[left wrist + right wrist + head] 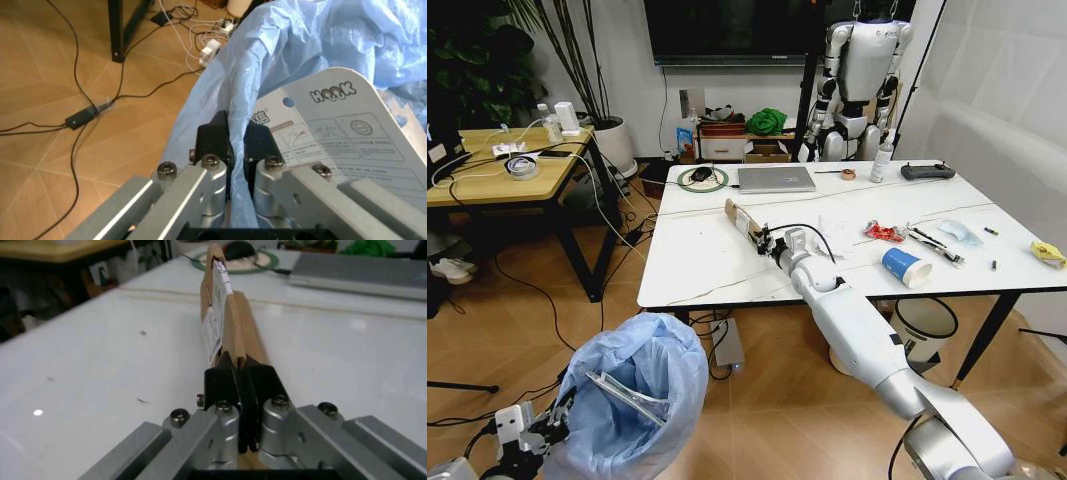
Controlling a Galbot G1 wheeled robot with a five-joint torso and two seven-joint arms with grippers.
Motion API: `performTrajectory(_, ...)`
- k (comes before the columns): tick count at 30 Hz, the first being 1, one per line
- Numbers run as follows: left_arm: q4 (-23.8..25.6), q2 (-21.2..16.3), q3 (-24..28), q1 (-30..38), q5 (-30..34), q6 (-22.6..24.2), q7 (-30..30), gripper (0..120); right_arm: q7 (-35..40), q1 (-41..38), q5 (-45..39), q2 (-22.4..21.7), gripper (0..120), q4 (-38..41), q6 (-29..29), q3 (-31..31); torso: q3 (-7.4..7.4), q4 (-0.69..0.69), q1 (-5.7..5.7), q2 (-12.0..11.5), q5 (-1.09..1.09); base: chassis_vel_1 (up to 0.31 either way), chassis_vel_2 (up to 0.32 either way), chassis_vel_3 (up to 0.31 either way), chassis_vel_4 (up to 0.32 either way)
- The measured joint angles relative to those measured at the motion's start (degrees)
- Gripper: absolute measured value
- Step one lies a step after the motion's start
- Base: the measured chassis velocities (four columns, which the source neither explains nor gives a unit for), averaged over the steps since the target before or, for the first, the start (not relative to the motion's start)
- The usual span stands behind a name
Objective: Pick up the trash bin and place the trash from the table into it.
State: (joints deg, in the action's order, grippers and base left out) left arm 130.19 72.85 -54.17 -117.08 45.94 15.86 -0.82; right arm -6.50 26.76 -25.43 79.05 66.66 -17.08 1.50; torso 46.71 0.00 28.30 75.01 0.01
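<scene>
The trash bin [632, 400], lined with a puffy light-blue bag, hangs low at my left, over the floor. My left gripper [555, 422] is shut on the bag's rim [237, 115]; a white printed card [333, 130] sits inside the bin. On the white table [697, 275] my right gripper [765, 241] is shut on the near end of a long brown cardboard box [742, 218], which stretches away from the fingers [223, 315]. Other trash lies to its right: white tissues [835, 235], a red wrapper [884, 232], a blue paper cup [905, 267], a light-blue mask [959, 232], a yellow scrap [1047, 253].
A silver laptop [775, 178], a mouse on a round pad [701, 175] and a black controller [927, 171] sit at the table's far side. A white bin with a black rim [924, 325] stands under the table. A wooden table [497, 170] is at the left; cables cross the floor.
</scene>
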Motion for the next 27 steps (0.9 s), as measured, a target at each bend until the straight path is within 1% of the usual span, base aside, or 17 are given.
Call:
performTrajectory(2,0.0,-0.1,-0.1,0.1,0.0,0.0,0.1,0,-1.5,0.8,-2.9,-2.4,0,6.3,-1.5,1.3,0.00,0.00,0.00,0.0,0.00,0.000,0.000,0.000,0.000)
performTrajectory(3,0.0,-0.1,-0.1,0.1,0.0,0.0,0.1,0,-1.5,0.8,-2.9,-2.4,0,6.3,-1.5,1.3,0.00,0.00,0.00,0.0,0.00,0.000,0.000,0.000,0.000)
performTrajectory(5,0.0,-0.2,-0.2,0.1,0.1,0.0,0.2,0,-2.5,1.5,-5.4,-4.8,0,11.4,-2.8,2.5,-0.01,0.01,0.00,0.0,0.00,0.000,0.000,0.000,0.000)
performTrajectory(6,0.0,-0.3,-0.3,0.1,0.1,0.0,0.2,0,-2.9,2.2,-9.0,-8.2,0,17.4,-4.7,3.7,-0.01,0.01,0.00,0.0,0.01,0.000,0.000,0.000,0.000)
performTrajectory(8,0.0,-0.5,-0.4,0.2,0.2,0.0,0.3,0,-3.0,3.0,-13.3,-13.4,0,25.4,-7.2,4.9,-0.01,0.02,-0.01,0.0,0.01,0.000,0.000,0.000,0.000)
performTrajectory(9,0.0,-0.6,-0.4,0.3,0.2,0.0,0.3,0,-3.1,3.5,-16.2,-17.4,0,31.1,-8.8,5.5,-0.01,-0.01,-0.01,0.0,0.00,0.000,0.000,0.000,0.000)
performTrajectory(10,0.0,-0.6,-0.4,0.3,0.2,0.0,0.3,0,-3.1,3.5,-16.2,-17.4,0,31.1,-8.8,5.5,-0.01,-0.01,-0.01,0.0,0.00,0.000,0.000,0.000,0.000)
performTrajectory(11,0.0,-0.6,-0.4,0.5,0.2,0.0,0.3,0,-3.1,3.9,-18.6,-20.0,0,35.4,-10.1,5.9,-0.01,-0.05,-0.01,0.0,-0.01,0.000,0.000,0.000,0.000)
performTrajectory(13,-0.2,-0.7,-0.3,0.8,0.3,0.0,0.3,0,-3.1,4.4,-22.6,-23.9,0,42.2,-12.1,6.4,-0.02,-0.04,-0.01,0.0,0.01,0.000,0.000,0.000,0.000)
performTrajectory(14,-0.2,-0.7,-0.3,0.8,0.3,0.0,0.3,0,-3.1,4.4,-22.6,-23.9,0,42.2,-12.1,6.4,-0.02,-0.04,-0.01,0.0,0.01,0.000,0.000,0.000,0.000)
performTrajectory(15,-0.3,-0.8,-0.2,0.9,0.3,0.0,0.2,0,-3.1,5.0,-24.9,-26.2,0,47.4,-13.2,6.8,-0.01,-0.02,-0.01,0.0,0.01,0.000,0.000,0.000,0.000)
performTrajectory(16,-0.4,-0.8,-0.1,0.9,0.3,0.0,0.2,0,-3.1,5.3,-25.9,-27.1,0,49.6,-13.6,7.0,-0.01,-0.02,-0.01,0.0,0.00,0.000,0.000,0.000,0.000)
performTrajectory(17,-0.4,-0.8,-0.1,0.9,0.3,0.0,0.2,0,-3.0,5.9,-27.7,-29.0,0,54.3,-14.1,7.5,-0.02,0.00,-0.01,0.0,-0.01,0.000,0.000,0.000,0.000)
performTrajectory(19,-0.4,-0.8,0.0,0.8,0.4,0.0,0.2,0,-1.8,7.2,-29.5,-30.4,0,59.7,-14.1,8.3,-0.02,0.00,-0.01,0.0,-0.02,0.000,0.000,0.000,0.000)
performTrajectory(20,-0.4,-0.8,0.0,0.8,0.4,0.0,0.2,0,-1.8,7.2,-29.5,-30.4,0,59.7,-14.1,8.3,-0.02,0.00,-0.01,0.0,-0.02,0.000,0.000,0.000,0.000)
performTrajectory(23,0.4,-0.8,0.0,0.6,0.4,0.2,0.0,0,1.9,9.9,-31.9,-30.0,0,65.3,-13.8,9.8,-0.02,0.00,-0.02,0.0,0.00,0.000,0.000,0.000,0.000)
performTrajectory(27,1.1,-0.8,-0.2,0.5,0.7,0.4,-0.4,0,3.9,12.3,-32.0,-29.1,0,67.2,-12.9,12.3,-0.01,0.01,-0.01,0.0,0.01,0.000,0.000,0.000,0.000)
